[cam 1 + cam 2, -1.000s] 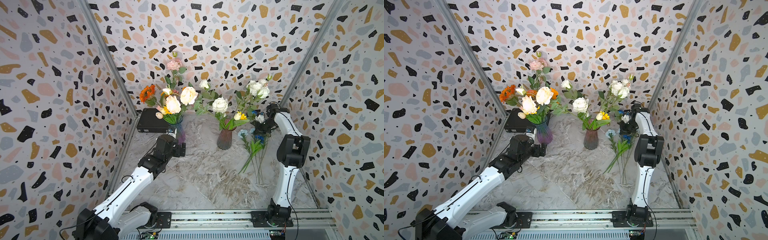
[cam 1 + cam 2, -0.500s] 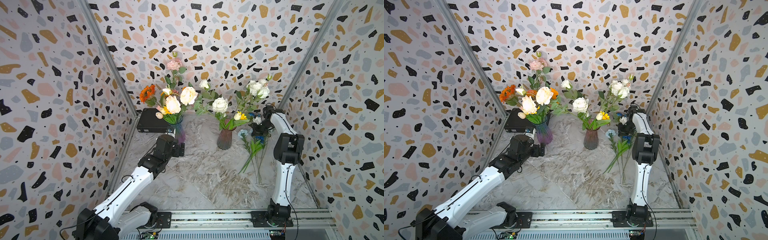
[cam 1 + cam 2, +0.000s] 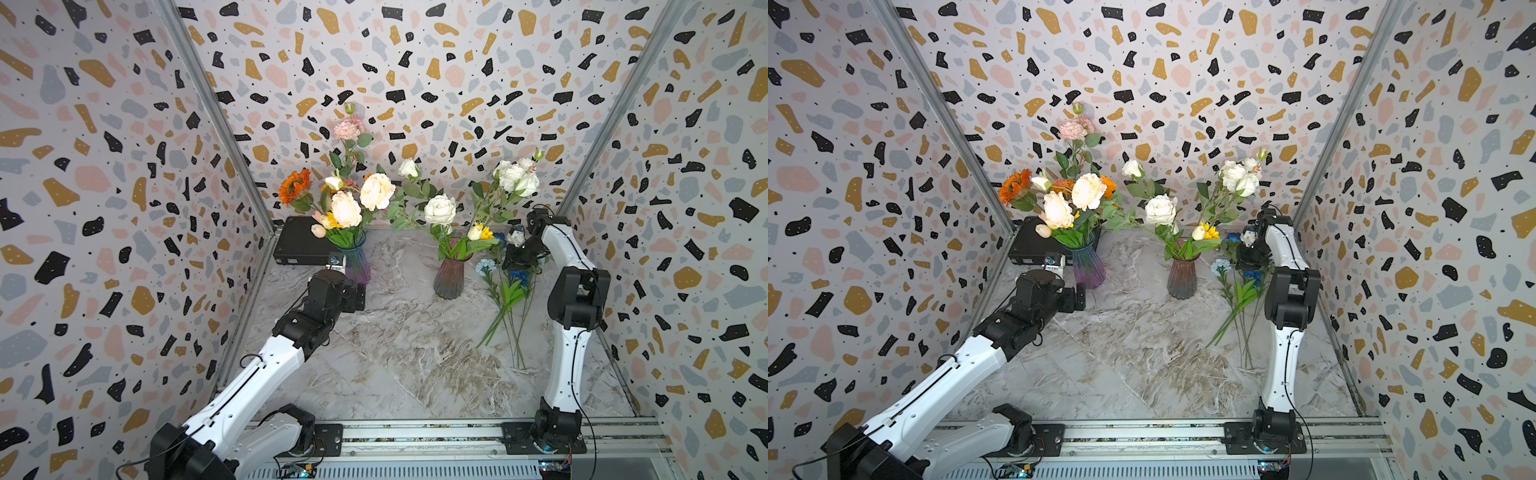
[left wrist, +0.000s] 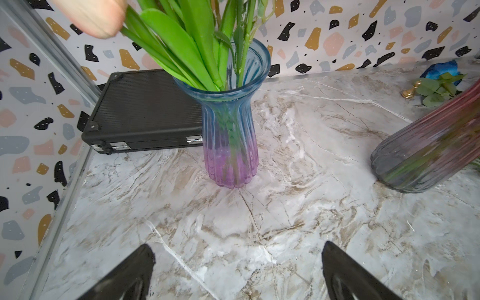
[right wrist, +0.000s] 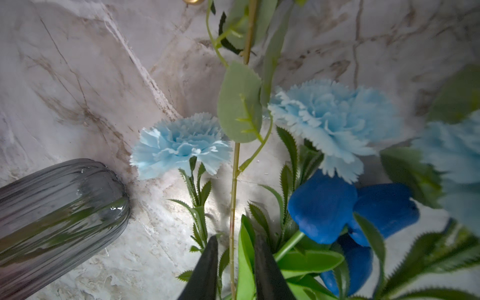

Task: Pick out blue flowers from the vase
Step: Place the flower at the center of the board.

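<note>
Several blue flowers lie on the marble beside the dusky pink vase point(image 3: 451, 276) point(image 5: 59, 202): pale blue ruffled heads point(image 3: 485, 266) point(image 5: 181, 142) and deep blue blooms point(image 3: 519, 276) point(image 5: 322, 205). Another blue bloom point(image 3: 1232, 237) point(image 4: 441, 70) shows behind the vase near the back wall. My right gripper point(image 3: 517, 259) point(image 5: 235, 240) hangs low over this pile, its fingers slightly apart, with a thin stem point(image 5: 233, 181) and a leaf running loose between them. My left gripper point(image 3: 1079, 297) point(image 4: 237, 249) is wide open and holds nothing, facing the blue-purple vase point(image 3: 357, 262) point(image 4: 231, 130).
White roses and a small yellow flower point(image 3: 482, 232) stand in the pink vase. Cream, orange and pink flowers fill the blue-purple vase. A black case point(image 3: 301, 245) lies in the back left corner. A small brass knob point(image 4: 410, 91) sits near the back wall. Patterned walls close three sides.
The right gripper's jaws have parted around the stem, and that arm has shifted slightly over the pile. The left arm has moved slightly to the left.
</note>
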Controlling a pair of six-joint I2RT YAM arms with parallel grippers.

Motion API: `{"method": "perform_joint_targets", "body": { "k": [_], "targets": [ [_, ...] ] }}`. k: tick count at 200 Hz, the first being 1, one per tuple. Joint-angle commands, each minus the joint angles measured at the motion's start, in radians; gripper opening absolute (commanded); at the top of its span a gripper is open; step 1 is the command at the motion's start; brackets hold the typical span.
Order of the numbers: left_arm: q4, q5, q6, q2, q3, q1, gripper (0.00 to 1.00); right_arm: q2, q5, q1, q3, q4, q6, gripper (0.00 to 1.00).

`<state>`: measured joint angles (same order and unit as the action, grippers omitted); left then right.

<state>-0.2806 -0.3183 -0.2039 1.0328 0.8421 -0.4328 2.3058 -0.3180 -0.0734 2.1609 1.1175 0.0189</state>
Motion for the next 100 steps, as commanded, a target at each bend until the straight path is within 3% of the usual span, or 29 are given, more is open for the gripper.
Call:
{"method": "perform_joint_targets", "body": {
  "k": [1,33,44,58,69,100],
  "targets": [
    [0.0,-0.088,-0.005,-0.051,-0.001,0.006,0.99,-0.165,0.034,0.002,-0.001,-0.005,0.002,0.31],
    [0.025,-0.123,-0.009,-0.146,-0.062,0.01,0.99,-0.291,0.058,0.003,-0.09,-0.07,-0.006,0.43],
    [0.037,-0.135,-0.012,-0.171,-0.085,0.012,0.99,-0.335,0.065,0.004,-0.126,-0.099,-0.013,0.63],
    [0.058,-0.152,-0.013,-0.205,-0.115,0.012,0.99,-0.391,0.081,0.003,-0.176,-0.138,-0.019,0.78],
    [0.085,-0.168,-0.01,-0.23,-0.136,0.012,0.99,-0.428,0.096,0.004,-0.207,-0.156,-0.019,0.99],
    [0.076,-0.165,-0.005,-0.196,-0.121,0.022,0.99,-0.525,0.138,0.001,-0.28,-0.193,-0.019,1.0]
  ]
}}
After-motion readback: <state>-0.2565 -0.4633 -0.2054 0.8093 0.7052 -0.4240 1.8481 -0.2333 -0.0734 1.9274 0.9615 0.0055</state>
